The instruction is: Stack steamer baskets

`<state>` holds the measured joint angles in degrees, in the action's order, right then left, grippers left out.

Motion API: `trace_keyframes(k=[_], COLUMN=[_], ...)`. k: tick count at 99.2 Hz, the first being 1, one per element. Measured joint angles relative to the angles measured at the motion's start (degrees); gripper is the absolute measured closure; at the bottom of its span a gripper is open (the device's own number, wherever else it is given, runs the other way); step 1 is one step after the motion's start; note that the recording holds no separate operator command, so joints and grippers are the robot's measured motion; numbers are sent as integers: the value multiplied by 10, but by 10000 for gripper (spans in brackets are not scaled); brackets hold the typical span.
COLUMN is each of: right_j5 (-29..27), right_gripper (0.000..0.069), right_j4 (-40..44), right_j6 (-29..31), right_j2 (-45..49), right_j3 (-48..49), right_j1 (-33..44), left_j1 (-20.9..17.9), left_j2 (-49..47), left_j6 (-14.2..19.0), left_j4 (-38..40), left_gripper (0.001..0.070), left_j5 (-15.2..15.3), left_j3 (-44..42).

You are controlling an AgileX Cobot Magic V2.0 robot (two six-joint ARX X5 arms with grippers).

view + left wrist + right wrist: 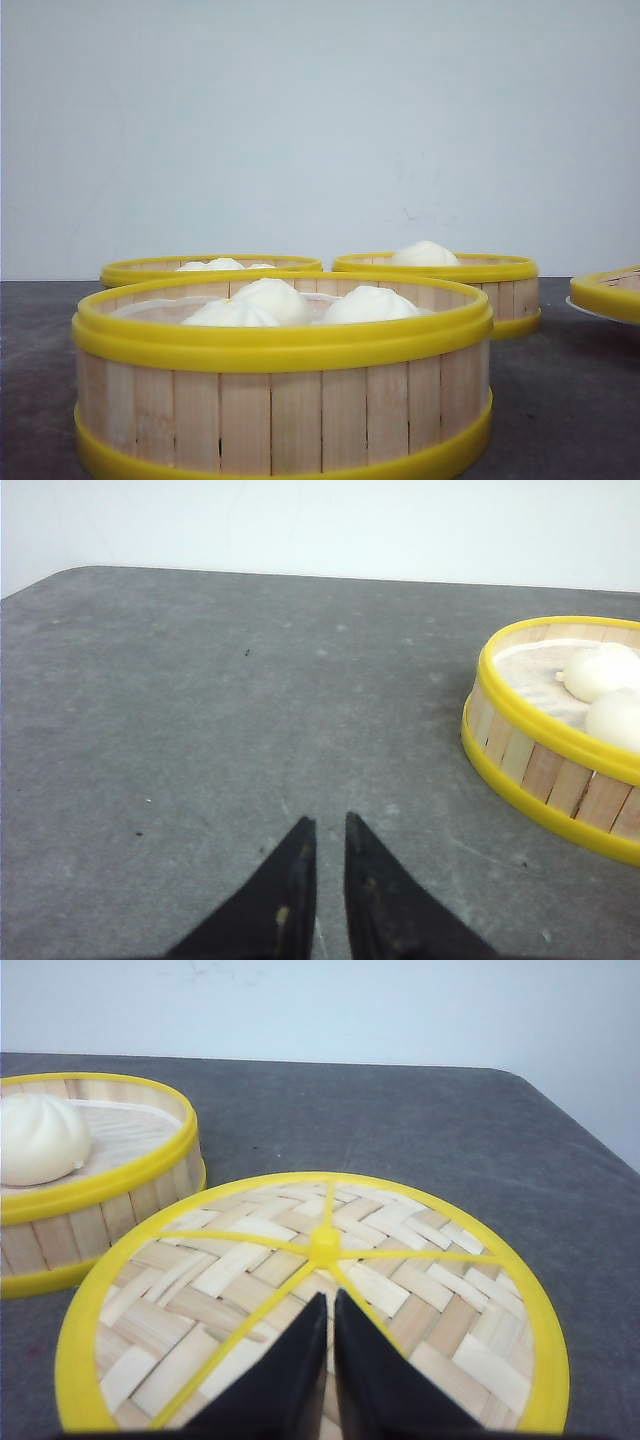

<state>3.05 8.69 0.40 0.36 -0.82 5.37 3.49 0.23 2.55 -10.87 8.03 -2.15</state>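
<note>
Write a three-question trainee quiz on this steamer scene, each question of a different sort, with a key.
1. True or false: the nearest steamer basket in the front view holds three buns.
2. Multiple choice: the right pincer hovers over
A) a white plate
B) a woven lid with a yellow rim
C) bare table
3. Fill in: the left pincer has only the grey ____ beneath its tips.

Key: 1 true; 2 B; 3 table. Both pincers show their tips close together with nothing between them.

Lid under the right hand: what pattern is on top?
Woven pale strips, yellow spokes and rim on the lid; right wrist view.
</note>
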Motion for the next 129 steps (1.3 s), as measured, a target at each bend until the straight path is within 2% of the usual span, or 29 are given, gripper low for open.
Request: trace_keyframes(k=[93,104,110,122,129], right_j5=[1,2,6,17,17], right_gripper=[684,684,684,684,684], right_j4=[-16,-16,-16,-12,-13], right_j6=[0,15,37,98,117], right_j2=[0,0,0,0,0], right_j3=[0,0,0,0,0], right_j1=[0,0,0,0,0], left_j1=[0,0,0,0,0], left_j2=[0,0,0,0,0], left_j6=[0,1,17,71,89], left_j4=[5,6,6,6,6], left_gripper=[685,685,685,685,685], left_j5=[0,0,1,1,1], left_j3=[1,2,2,2,2])
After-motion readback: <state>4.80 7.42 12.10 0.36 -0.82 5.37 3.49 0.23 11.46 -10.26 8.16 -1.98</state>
